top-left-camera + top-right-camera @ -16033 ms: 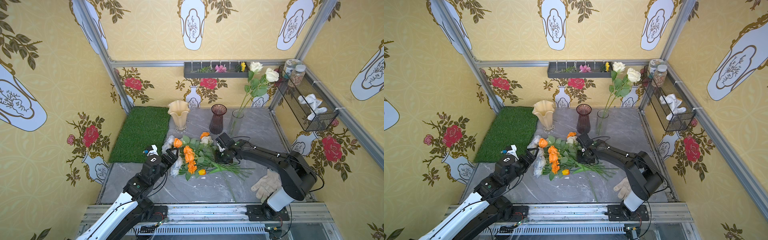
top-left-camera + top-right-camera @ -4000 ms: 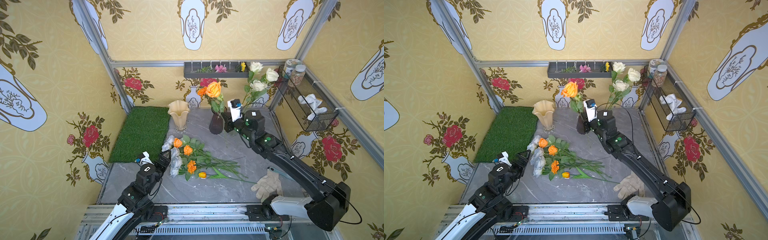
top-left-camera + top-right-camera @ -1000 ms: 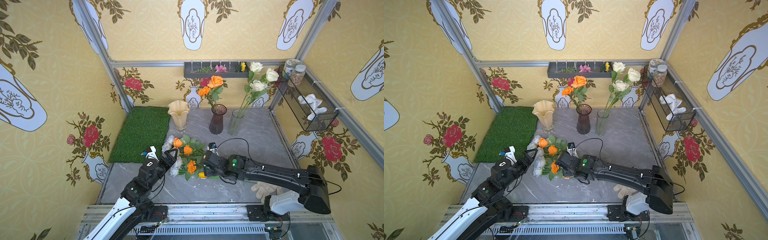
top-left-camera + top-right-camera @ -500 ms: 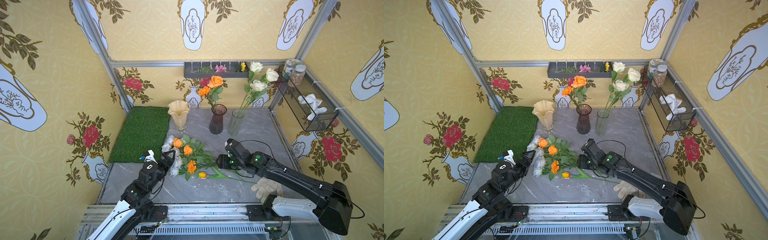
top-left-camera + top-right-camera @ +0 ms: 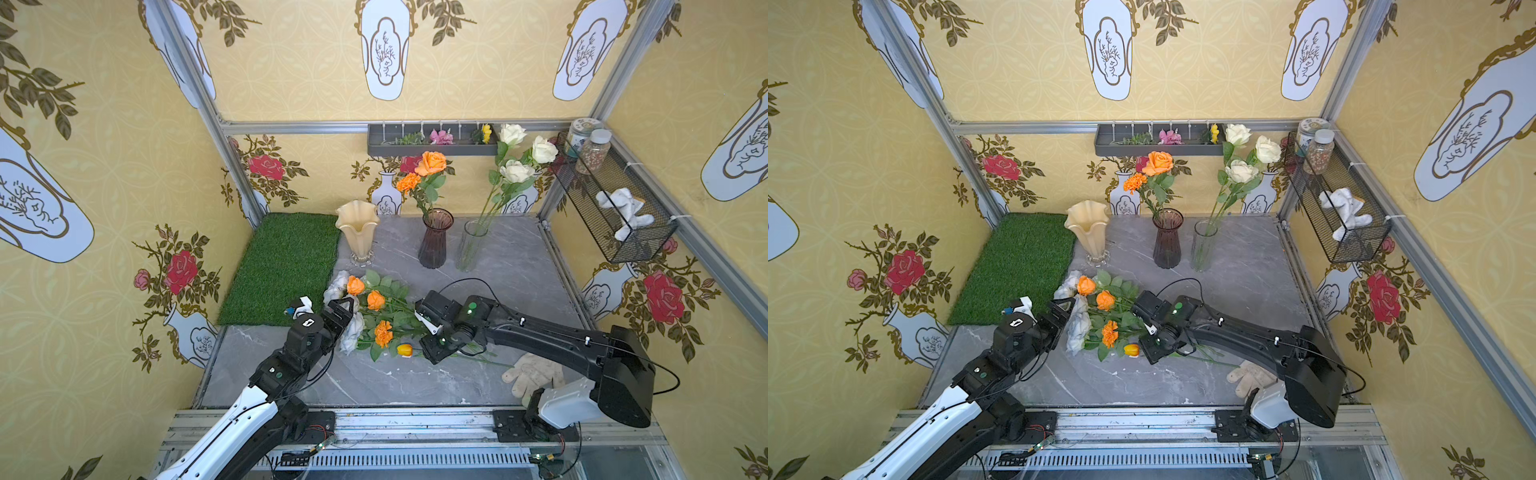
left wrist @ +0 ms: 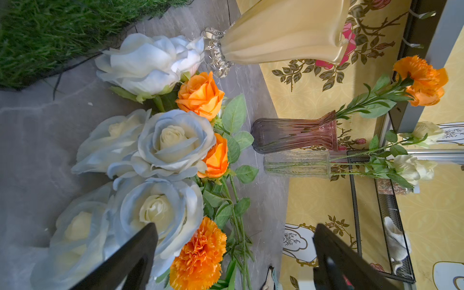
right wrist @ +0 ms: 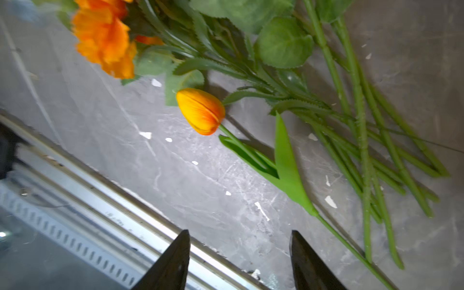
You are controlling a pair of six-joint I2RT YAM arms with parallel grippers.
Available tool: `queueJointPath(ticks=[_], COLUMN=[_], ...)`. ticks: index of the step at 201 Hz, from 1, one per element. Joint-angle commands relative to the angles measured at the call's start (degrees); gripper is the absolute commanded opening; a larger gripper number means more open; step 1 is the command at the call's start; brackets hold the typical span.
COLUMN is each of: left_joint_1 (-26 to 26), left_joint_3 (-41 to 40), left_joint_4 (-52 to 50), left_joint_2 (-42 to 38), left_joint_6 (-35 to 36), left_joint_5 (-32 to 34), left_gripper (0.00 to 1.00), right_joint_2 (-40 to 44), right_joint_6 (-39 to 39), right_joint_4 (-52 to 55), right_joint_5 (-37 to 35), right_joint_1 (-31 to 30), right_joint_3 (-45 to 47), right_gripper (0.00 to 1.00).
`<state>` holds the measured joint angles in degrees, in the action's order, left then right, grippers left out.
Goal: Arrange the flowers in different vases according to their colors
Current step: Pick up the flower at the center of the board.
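Along the back of grey table [image 5: 511, 270]: cream vase [image 5: 358, 232], purple vase [image 5: 434, 243] holding orange blooms [image 5: 431, 163], clear cylinder [image 5: 471, 245] holding white roses [image 5: 515, 171]. Nearer, loose flowers [image 5: 376, 300] heaped (pale blue roses [image 6: 173, 140] by left gripper [image 6: 234, 226], jaws wide, empty). Right gripper [image 7: 239, 232] parted, empty, beside tulip [image 7: 200, 111].

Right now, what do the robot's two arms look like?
The left arm is white low down and black higher up, with a green light. The right arm is black with a white base, a green light and a looping thin black cable. The left gripper and right gripper have black pointed fingers.
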<state>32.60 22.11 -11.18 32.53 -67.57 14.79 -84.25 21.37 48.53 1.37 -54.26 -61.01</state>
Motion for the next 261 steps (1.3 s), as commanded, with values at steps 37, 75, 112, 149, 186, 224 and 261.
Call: queueJointPath(ticks=[37,75,112,149,186,224,261], left_joint_1=[-0.1,-0.1,-0.1,-0.1,-0.1,-0.1,-0.1], left_joint_3=[-1.9,-2.5,-2.7,-3.3,-3.5,-3.6,-3.8], left_joint_4=[1.8,2.3,2.4,2.4,2.6,2.9,3.6], left_joint_2=[-4.2,-5.3,-6.3,-7.6,-8.0,-8.0,-7.9], left_joint_6=[1.3,1.6,2.0,2.1,2.2,2.3,2.2], left_joint_5=[-0.1,-0.2,-0.4,-0.1,0.0,0.1,0.2], left_gripper=[1.00,1.00,1.00,1.00,1.00,1.00,1.00], right_joint_2=[1.6,-1.4,-7.1,-10.3,-12.7,-15.2,-19.0], right_joint_6=[-6.1,-7.4,-8.0,-8.7,-9.9,-11.0,-12.3], right_joint_4=[-1.9,-1.1,0.7,1.2,1.8,4.5,9.2], right_joint_5=[-2.3,0.3,1.7,0.5,1.0,0.7,-0.5], right_joint_1=[4.3,4.4,4.2,4.8,5.2,5.8,4.4], right_joint_3=[4.4,3.6,2.3,0.5,-0.9,-3.4,-7.5], right_gripper=[0.65,0.62,0.56,0.56,0.56,0.56,0.54])
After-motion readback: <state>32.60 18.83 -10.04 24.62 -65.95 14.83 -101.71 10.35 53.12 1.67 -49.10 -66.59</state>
